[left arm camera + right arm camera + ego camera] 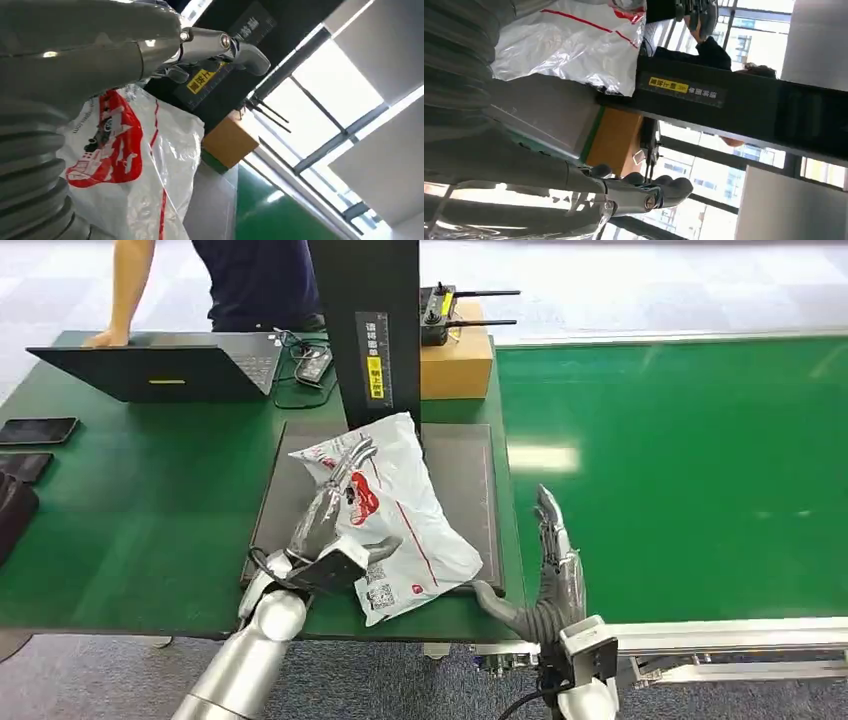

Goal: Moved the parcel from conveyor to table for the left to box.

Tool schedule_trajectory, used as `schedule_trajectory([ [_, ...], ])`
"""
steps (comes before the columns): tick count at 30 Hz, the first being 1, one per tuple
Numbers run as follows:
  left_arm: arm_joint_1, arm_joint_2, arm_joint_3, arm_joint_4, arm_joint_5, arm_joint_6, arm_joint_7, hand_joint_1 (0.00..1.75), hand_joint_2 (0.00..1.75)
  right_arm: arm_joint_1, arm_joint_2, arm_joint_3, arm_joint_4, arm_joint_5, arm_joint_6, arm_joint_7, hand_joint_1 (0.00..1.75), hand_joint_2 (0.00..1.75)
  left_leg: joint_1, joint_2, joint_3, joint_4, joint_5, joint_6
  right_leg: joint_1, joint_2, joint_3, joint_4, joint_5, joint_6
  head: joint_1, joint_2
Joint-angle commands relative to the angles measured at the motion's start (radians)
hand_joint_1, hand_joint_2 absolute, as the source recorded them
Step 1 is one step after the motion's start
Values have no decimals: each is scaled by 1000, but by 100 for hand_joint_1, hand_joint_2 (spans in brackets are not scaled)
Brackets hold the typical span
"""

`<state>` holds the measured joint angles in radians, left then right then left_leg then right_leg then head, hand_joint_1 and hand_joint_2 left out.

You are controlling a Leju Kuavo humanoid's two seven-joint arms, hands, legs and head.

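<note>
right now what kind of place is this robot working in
Probably a parcel-sorting test station: a green conveyor belt beside a green table, a white parcel on a dark scale-like platform, and a laptop nearby.

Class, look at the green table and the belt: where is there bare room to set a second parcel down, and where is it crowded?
Free: the green belt right of the right hand, and the table between laptop and grey mat. Crowded: the mat under the parcel and left hand, and the far edge by the black post and box.
</note>
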<state>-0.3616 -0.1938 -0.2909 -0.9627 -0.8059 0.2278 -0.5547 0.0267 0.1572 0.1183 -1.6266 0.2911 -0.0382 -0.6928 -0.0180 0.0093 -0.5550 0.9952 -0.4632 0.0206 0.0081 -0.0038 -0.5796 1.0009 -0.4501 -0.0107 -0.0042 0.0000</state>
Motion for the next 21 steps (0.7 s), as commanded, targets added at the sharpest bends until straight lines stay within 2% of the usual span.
schedule_trajectory([
  [1,-201,26,-145,316,-52,-67,14,0,175,-1,-13,-25,33,-21,2,1,0,175,1,-5,1,-1,1,-2,0,-4,2,-1,0,1,0,0],
  [8,-333,0,-257,549,-119,-160,49,0,175,-6,-25,-26,39,-36,1,7,0,175,1,-3,1,0,1,-2,0,-2,1,-1,0,1,0,0],
  [18,-352,2,-308,622,-133,-199,102,0,175,10,-31,-19,52,-49,9,-4,0,175,2,-2,2,-2,1,-4,1,0,3,-3,1,2,0,0],
  [21,-348,3,-329,644,-147,-209,157,0,175,28,-29,-12,44,-30,-14,-2,0,175,1,-1,2,-1,0,-2,1,0,2,-2,0,1,0,0],
])
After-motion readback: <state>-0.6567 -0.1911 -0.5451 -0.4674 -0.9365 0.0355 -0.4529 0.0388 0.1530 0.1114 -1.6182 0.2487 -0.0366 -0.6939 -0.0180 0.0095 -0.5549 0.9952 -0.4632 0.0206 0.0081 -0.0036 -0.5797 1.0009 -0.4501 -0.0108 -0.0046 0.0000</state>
